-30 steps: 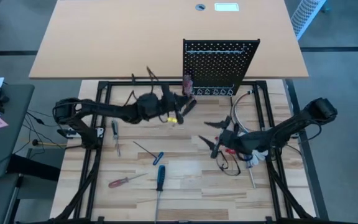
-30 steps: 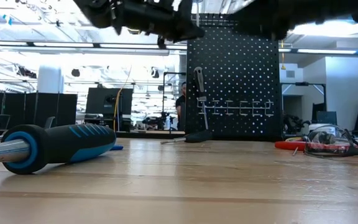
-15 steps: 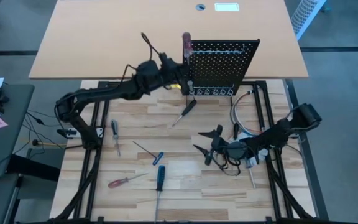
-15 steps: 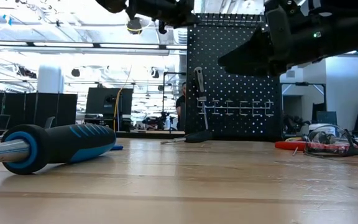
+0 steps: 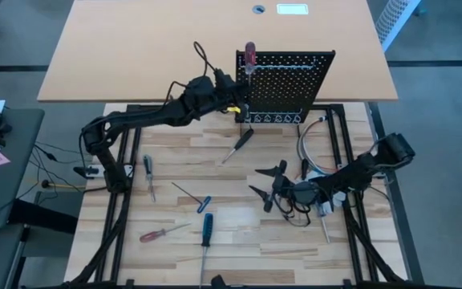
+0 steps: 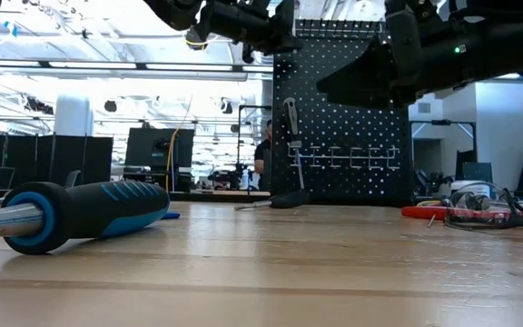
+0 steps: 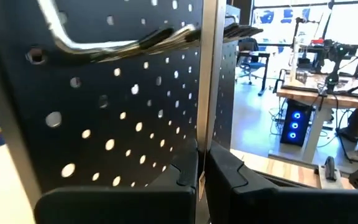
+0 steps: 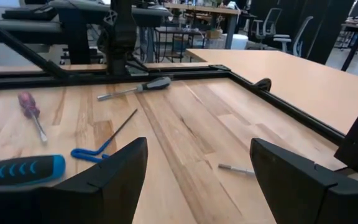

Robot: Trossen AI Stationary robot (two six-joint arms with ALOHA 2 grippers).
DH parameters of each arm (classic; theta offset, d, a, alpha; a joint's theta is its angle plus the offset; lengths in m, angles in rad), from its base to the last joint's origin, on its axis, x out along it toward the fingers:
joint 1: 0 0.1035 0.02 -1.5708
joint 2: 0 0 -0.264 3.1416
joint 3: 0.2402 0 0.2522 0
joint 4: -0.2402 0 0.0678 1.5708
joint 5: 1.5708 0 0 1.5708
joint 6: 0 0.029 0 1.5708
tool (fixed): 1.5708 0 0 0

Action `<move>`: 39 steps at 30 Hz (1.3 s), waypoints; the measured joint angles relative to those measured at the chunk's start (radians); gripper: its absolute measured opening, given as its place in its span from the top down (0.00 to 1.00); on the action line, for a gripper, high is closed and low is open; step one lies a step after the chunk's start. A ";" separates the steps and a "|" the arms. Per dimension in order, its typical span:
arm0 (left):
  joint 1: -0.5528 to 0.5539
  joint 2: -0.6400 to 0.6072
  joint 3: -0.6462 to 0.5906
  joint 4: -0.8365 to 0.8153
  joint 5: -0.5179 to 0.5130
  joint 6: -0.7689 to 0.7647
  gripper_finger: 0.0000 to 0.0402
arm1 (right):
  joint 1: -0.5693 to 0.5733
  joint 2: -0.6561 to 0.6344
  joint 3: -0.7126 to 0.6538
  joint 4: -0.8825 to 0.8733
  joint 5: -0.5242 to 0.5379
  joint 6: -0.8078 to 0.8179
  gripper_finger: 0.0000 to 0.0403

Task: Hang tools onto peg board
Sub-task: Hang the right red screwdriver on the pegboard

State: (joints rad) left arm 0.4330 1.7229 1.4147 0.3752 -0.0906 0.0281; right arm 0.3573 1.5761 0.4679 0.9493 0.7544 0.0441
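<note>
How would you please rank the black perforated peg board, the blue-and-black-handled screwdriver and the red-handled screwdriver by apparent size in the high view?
1. Black perforated peg board
2. Blue-and-black-handled screwdriver
3. Red-handled screwdriver lying on the wood. The gap between the screwdrivers is modest.

— Do you see any word, brand or number on the peg board [image 5: 285, 74] or on the tools near it?

— No, there is nothing which can be read.
</note>
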 joint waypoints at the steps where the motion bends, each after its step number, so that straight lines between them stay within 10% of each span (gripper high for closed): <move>1: 0.003 0.000 0.000 0.000 0.000 -0.006 1.00 | 0.001 0.000 0.000 0.000 0.000 0.000 0.28; 39: 0.041 0.013 0.000 -0.088 -0.009 -0.031 0.99 | 0.005 0.000 0.000 0.002 0.001 0.001 0.28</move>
State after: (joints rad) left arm 0.4740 1.7355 1.4143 0.2874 -0.0995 -0.0030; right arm 0.3622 1.5761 0.4679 0.9508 0.7551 0.0447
